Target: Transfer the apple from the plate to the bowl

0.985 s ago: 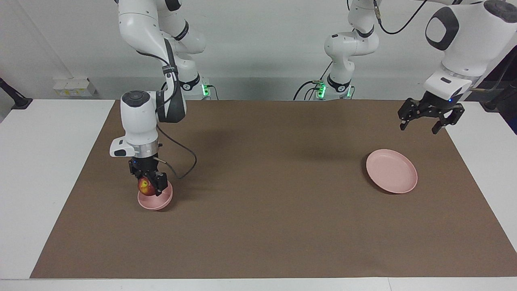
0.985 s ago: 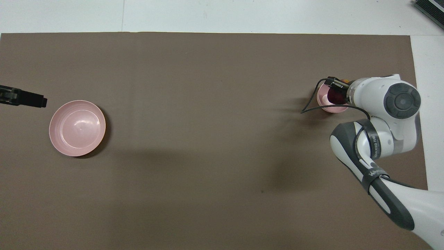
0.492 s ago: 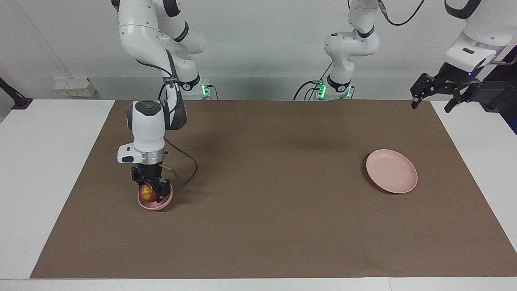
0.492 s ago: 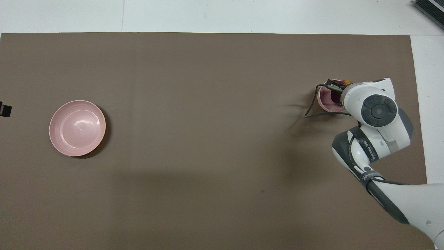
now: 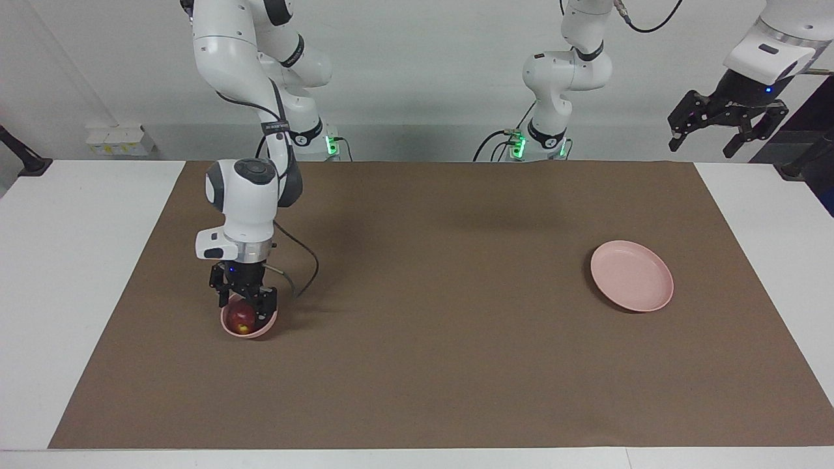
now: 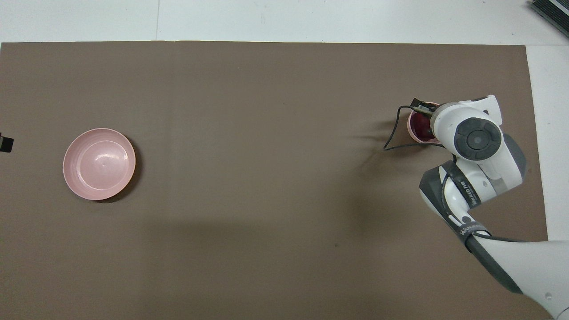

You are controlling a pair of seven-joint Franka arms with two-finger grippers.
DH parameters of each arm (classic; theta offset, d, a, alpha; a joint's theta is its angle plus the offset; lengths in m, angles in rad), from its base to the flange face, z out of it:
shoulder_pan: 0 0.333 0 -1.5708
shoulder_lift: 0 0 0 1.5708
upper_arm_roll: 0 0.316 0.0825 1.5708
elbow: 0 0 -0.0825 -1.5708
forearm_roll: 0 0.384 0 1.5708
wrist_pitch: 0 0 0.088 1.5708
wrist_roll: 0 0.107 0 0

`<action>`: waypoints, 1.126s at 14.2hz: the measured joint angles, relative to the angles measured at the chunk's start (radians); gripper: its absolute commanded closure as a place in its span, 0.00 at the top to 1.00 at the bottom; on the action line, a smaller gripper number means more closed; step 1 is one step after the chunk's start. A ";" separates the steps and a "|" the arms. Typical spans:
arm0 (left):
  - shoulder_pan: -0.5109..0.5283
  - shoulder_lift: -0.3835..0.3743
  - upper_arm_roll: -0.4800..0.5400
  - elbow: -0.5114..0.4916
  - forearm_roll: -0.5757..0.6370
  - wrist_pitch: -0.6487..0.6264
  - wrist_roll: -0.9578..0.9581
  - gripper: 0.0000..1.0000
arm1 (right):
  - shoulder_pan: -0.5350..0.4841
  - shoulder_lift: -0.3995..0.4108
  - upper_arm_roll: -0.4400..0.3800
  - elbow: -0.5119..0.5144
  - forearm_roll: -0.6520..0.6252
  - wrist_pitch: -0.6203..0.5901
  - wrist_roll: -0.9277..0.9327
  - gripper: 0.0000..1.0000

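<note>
The dark red apple point(image 5: 242, 318) lies in the small pink bowl point(image 5: 251, 333) at the right arm's end of the table. My right gripper point(image 5: 244, 305) hangs tilted over the bowl, its fingers open on either side of the apple. In the overhead view the right arm's wrist covers most of the bowl point(image 6: 411, 130), and only a part of the apple point(image 6: 420, 126) shows. The flat pink plate point(image 5: 632, 275) lies bare at the left arm's end and also shows in the overhead view point(image 6: 99, 163). My left gripper point(image 5: 699, 150) is open and empty, raised high by that end's table edge.
A brown mat point(image 5: 430, 312) covers the table, with white table margins at both ends. A black cable point(image 5: 306, 273) loops from the right wrist down to the mat beside the bowl.
My right gripper has opened wider around the apple in the bowl; the apple has rolled, yellow patch now low. My left gripper has risen and drawn back from over the plate.
</note>
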 measured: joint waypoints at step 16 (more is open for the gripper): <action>0.000 -0.063 0.003 -0.092 0.000 -0.031 -0.041 1.00 | -0.054 -0.227 0.042 0.394 0.557 -0.941 -0.872 1.00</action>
